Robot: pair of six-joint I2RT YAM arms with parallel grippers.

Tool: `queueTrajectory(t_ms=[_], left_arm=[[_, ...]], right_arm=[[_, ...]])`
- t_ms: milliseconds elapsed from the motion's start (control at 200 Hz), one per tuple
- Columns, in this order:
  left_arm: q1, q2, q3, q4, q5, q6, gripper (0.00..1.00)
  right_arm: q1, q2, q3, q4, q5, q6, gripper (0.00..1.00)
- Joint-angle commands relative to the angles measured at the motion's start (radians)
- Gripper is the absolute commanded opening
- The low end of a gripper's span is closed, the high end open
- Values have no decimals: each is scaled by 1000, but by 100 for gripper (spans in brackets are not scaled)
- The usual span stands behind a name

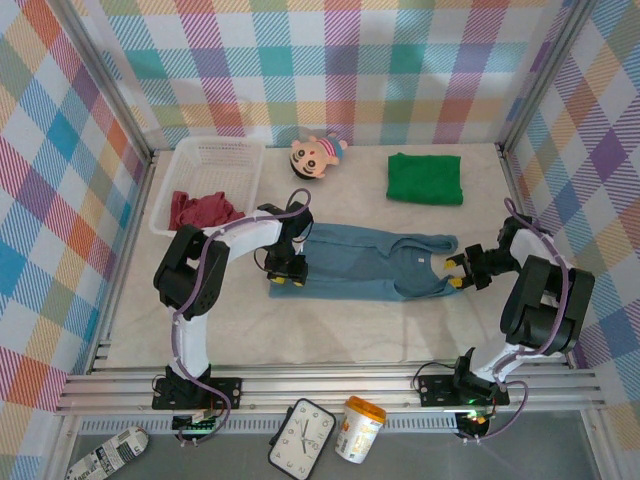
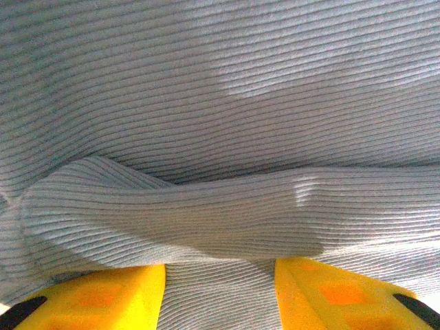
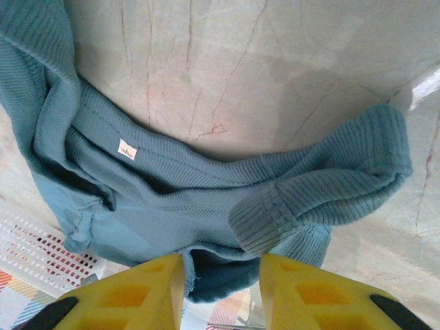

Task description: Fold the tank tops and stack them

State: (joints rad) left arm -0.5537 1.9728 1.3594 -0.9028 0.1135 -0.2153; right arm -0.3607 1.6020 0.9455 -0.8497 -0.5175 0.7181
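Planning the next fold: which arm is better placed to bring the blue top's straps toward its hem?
Probably right: the right fingers stand open at the straps of the blue tank top; the left fingers sit at its hem end.

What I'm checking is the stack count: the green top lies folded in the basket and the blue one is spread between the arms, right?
Not quite. The green top lies folded on the table, right of the doll, not in the basket; the top external view shows it. The rest stands.
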Motion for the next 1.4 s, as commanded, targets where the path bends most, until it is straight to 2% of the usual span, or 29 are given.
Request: queueTrajectory(t_ms=[0, 180, 290, 455, 735, 885, 1085, 1285, 1395], left_arm=[[12, 41, -8, -31, -5, 11, 47], [13, 39, -10, -37, -8, 14, 47], [12, 29, -17, -44, -7, 15, 47], [12, -11, -2, -58, 37, 6, 47], [17, -16, 220, -122, 16, 7, 48], [30, 62, 342, -83, -77, 15, 48], [70, 221, 502, -36, -170, 57, 47], [74, 340, 597, -51, -243, 100, 46], [75, 366, 569, -65, -219, 105, 45]], right_arm=[[-1, 53, 10, 20, -4, -12, 34], [-1, 110, -12, 110, 15, 5, 28], [-5, 128, -17, 95, 134, -25, 24], [-11, 100, -45, 73, 228, -87, 23], [12, -85, 2, -7, 206, -139, 34], [106, -205, -107, 5, 127, -54, 35], [291, -262, -238, 176, 94, 107, 38], [317, -188, -238, 231, 154, 103, 35], [319, -123, -200, 230, 196, 68, 33]])
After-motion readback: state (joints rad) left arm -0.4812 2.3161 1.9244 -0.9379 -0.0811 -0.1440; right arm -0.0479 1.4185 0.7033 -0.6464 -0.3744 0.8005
